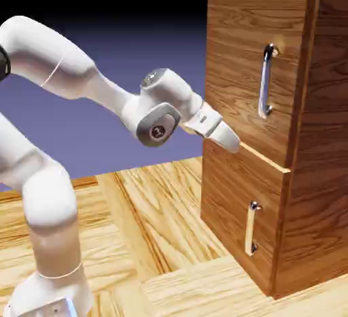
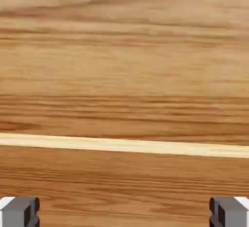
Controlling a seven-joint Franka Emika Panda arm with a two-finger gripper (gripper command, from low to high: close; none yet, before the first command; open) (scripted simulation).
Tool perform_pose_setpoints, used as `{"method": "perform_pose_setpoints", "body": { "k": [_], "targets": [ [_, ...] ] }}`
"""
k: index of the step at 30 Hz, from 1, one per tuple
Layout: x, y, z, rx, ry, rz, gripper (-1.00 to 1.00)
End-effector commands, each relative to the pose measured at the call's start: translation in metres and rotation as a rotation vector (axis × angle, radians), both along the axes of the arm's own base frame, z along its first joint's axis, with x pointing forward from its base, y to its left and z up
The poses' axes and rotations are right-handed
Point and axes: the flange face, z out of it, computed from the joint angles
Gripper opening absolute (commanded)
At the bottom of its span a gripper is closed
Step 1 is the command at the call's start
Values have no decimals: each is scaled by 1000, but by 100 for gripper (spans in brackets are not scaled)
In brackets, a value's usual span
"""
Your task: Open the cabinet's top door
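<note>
Wood-grain bench [image 1: 170,200] carries tall reddish-brown cabinet [image 1: 306,173]; jaws wide apart, empty, at lower edge of larger top door [image 1: 238,51], well left of its silver handle [image 1: 266,81].

Setting is presenting as a rendered simulation test scene, not a lived-in room. A plain blue-violet backdrop [image 1: 136,71] is fading to black at the top, showing no walls, windows or fittings. A wood-plank table [image 1: 163,220] is carrying a single tall wood-grain cabinet [image 1: 312,173] with silver bar handles, and a white robot arm [image 1: 47,200] is standing beside it. Surfaces are appearing uniformly clean and smoothly shaded. The hand view is showing wood grain crossed by one pale strip [image 2: 121,145].
</note>
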Motion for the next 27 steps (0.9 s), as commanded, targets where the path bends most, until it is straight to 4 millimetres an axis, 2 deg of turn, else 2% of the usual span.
{"method": "perform_pose_setpoints", "body": {
  "k": [1,15,27],
  "targets": [
    [0,1,7,-2,-17,2,0],
    [-15,5,84,-15,-258,20,0],
    [-39,-12,125,-2,-444,32,0]
  ]
}}
